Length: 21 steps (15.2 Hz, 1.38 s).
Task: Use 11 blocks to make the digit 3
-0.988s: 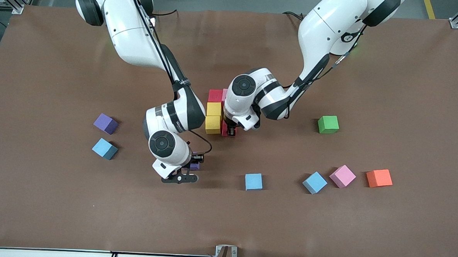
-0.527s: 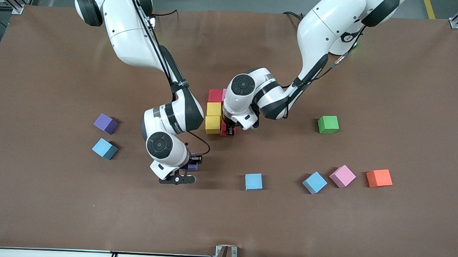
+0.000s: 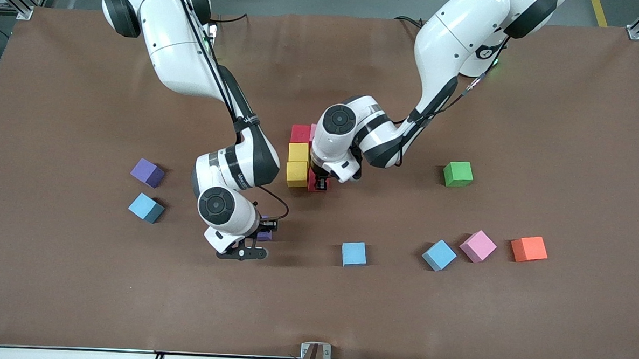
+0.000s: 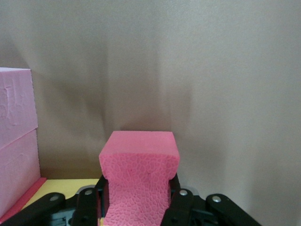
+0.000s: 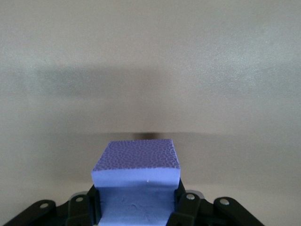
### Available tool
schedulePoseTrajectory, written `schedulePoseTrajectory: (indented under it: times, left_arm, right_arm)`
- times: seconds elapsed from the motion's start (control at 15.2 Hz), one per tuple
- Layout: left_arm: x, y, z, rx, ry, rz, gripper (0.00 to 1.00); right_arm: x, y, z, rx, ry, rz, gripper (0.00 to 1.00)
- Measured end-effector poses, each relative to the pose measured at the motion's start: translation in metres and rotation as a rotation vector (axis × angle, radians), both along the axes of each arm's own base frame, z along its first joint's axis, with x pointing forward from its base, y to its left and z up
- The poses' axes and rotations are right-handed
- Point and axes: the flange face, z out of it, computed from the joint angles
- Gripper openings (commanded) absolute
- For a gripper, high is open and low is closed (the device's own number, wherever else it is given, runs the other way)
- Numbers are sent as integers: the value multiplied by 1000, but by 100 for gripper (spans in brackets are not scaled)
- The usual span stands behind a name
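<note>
The started figure (image 3: pixel 299 152) has a red cube, two yellow cubes (image 3: pixel 297 173) and pink cubes (image 4: pixel 16 141), mostly hidden in the front view by the left arm. My left gripper (image 3: pixel 319 184) (image 4: pixel 138 200) is shut on a red block (image 3: pixel 314 180) (image 4: pixel 138 176), low beside the nearer yellow cube. My right gripper (image 3: pixel 263 235) (image 5: pixel 136 205) is shut on a purple block (image 3: pixel 265 234) (image 5: pixel 136 186), over bare table. Loose on the table lie a purple cube (image 3: pixel 148 172), light blue cubes (image 3: pixel 146 208) (image 3: pixel 354 254) (image 3: pixel 438 255) and a pink cube (image 3: pixel 478 246).
A green cube (image 3: pixel 458 173) lies toward the left arm's end of the table, level with the figure. An orange cube (image 3: pixel 529 248) sits beside the loose pink one. The right arm's elbow and forearm (image 3: pixel 239 165) hang close to the figure.
The right gripper has drifted with the purple block toward the right arm's end of the table. The left gripper and its red block have hardly moved.
</note>
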Motion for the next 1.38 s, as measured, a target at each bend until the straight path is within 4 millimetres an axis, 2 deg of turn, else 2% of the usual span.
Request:
schedulePoseTrajectory:
  times: [1.38]
  left_arm:
    - [-10,-6,-3,27,19,-19,6]
  right_arm:
    - [0,0,-2,-1,2,0,23]
